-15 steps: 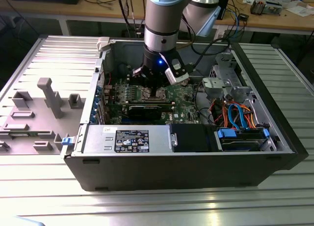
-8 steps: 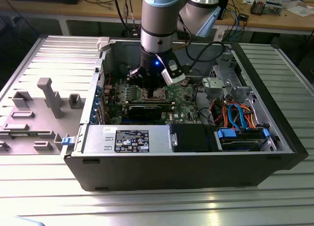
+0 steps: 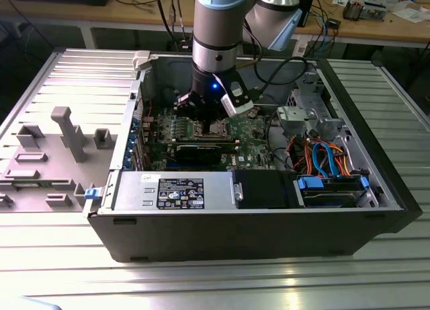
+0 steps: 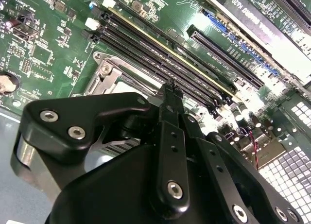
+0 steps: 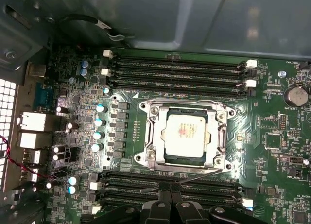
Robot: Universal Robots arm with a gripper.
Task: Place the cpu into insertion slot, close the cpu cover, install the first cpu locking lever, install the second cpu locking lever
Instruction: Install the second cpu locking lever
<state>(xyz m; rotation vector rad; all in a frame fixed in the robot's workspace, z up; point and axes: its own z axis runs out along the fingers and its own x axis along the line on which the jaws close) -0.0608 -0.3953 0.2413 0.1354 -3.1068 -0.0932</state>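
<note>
- The arm is seen in the exterior view reaching down into an open computer case [image 3: 201,236] that rests on a ribbed metal bench [image 3: 80,74]
- The hand [image 5: 169,189] is held just above the green motherboard [image 5: 272,136], over the long black memory slots [image 5: 170,182] that run beside the socket
- The black fingers [image 5: 164,204] are seen pressed together at their tips, with nothing between them
- The cpu [image 5: 184,134], a silvery square, is seen seated in the insertion slot [image 5: 183,135] near the middle of the board
- The cpu cover [image 5: 221,136] lies flat around the chip, its square cut-out framing it
- A thin metal locking lever [image 5: 194,176] is seen slanting along the socket edge nearest the fingertips
- In the second wrist view the hand's black linkage [image 4: 170,151] hides most of the socket; a corner of its metal frame [image 4: 104,73] shows beside the memory slots
</note>
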